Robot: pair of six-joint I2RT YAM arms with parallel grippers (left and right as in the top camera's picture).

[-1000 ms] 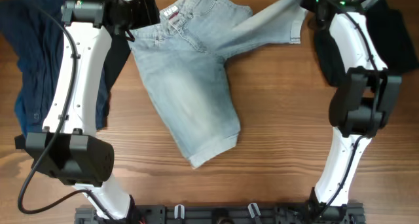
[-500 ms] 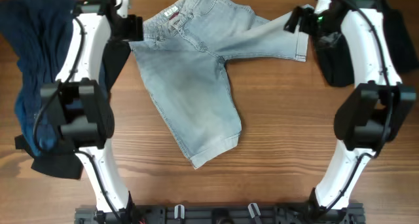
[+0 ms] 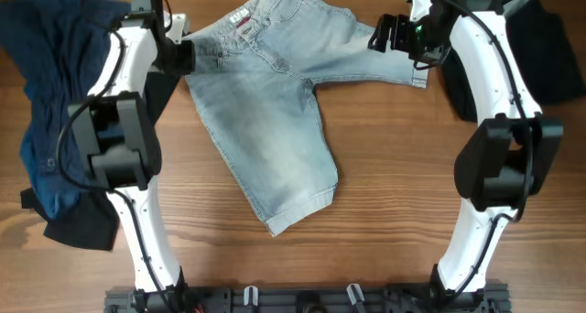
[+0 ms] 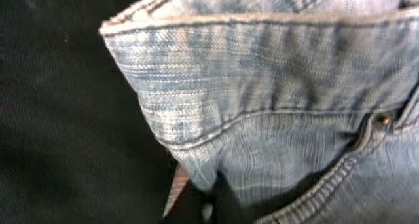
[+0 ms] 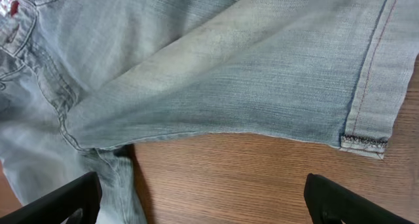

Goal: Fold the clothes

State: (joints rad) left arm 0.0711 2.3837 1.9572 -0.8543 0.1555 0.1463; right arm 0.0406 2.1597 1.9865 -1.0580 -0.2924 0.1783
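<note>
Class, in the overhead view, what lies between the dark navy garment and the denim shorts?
The left arm and a strip of black garment lie between the navy garment and the denim shorts, seen in the overhead view.

Warm brown wooden surface (image 3: 394, 176), grain running side to side. Pale denim shorts (image 3: 275, 139) lie spread across the upper middle, one leg angling down toward centre. Crumpled navy garment (image 3: 41, 102) far left, black garment (image 3: 554, 57) top right, black piece (image 3: 82, 229) lower left.

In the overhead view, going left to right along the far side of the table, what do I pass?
In order: dark navy garment → left gripper → denim shorts → right gripper → black garment.
</note>
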